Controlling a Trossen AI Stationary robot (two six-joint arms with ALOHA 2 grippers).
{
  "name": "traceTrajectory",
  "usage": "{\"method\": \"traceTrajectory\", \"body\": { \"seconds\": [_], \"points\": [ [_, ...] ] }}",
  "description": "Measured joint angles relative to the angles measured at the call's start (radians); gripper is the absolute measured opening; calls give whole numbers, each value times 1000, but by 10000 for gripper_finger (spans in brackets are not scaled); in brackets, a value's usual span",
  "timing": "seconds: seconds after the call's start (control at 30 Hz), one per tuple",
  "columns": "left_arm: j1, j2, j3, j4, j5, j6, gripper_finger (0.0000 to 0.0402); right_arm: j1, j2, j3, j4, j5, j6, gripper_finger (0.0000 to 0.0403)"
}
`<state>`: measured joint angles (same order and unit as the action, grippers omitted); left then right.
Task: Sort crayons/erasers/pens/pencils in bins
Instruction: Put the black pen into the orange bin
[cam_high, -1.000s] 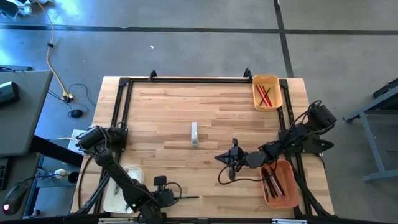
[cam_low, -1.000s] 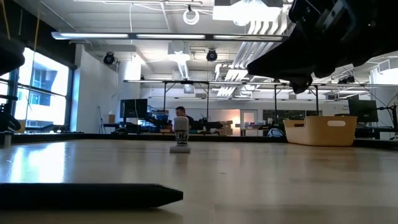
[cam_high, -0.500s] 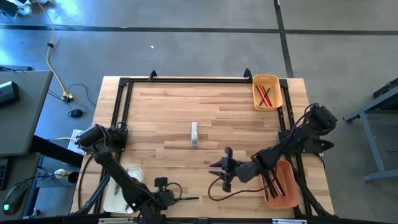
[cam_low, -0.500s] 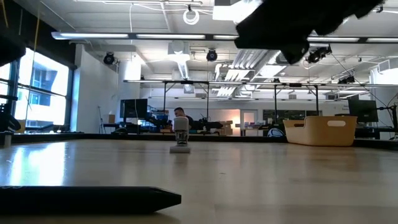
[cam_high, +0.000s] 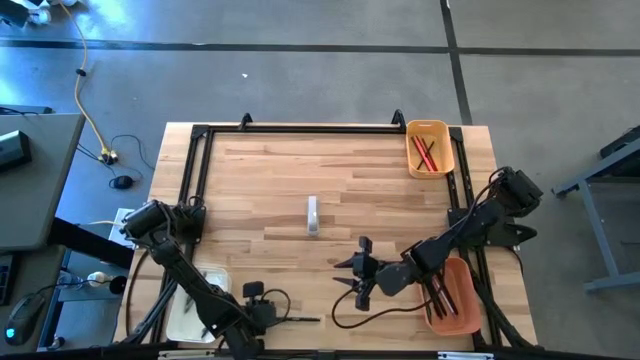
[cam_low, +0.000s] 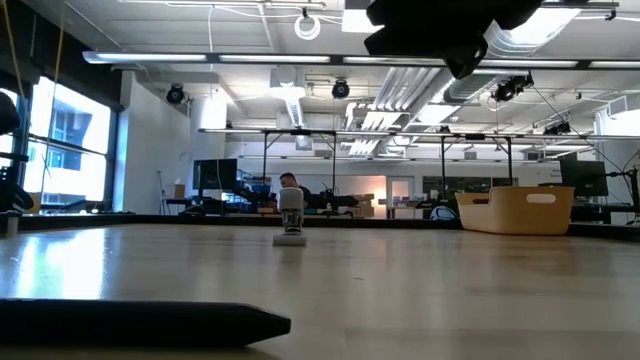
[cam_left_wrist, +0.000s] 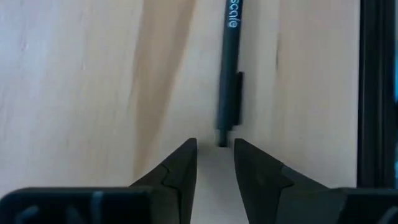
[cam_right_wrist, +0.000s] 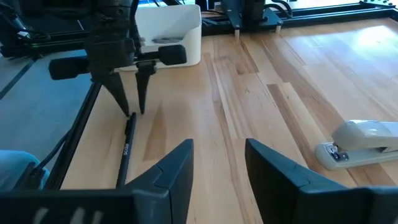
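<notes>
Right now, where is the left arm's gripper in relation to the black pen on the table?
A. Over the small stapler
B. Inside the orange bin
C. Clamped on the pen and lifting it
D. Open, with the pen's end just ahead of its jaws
D: the left gripper is open, and the black pen lies flat on the table with its near end just beyond the jaws.

A light wooden plank table (cam_high: 270, 185) with a black frame carries a white stapler (cam_high: 313, 215) near its middle, 1 slim black pen (cam_high: 300, 319) at the near edge, and a yellow-orange plastic bin (cam_high: 429, 147) at the far right corner.
</notes>
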<state>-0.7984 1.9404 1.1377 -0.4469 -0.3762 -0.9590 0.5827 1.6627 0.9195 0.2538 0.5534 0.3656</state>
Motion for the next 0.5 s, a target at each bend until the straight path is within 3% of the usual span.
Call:
{"method": "traceTrajectory", "body": {
  "seconds": [0.3,0.5],
  "points": [
    [3,0,-7,47,-10,43,93,0,0,-1,4,0,-6,138],
    [21,0,-7,48,-1,54,68,0,0,-1,4,0,-7,138]
  ]
}}
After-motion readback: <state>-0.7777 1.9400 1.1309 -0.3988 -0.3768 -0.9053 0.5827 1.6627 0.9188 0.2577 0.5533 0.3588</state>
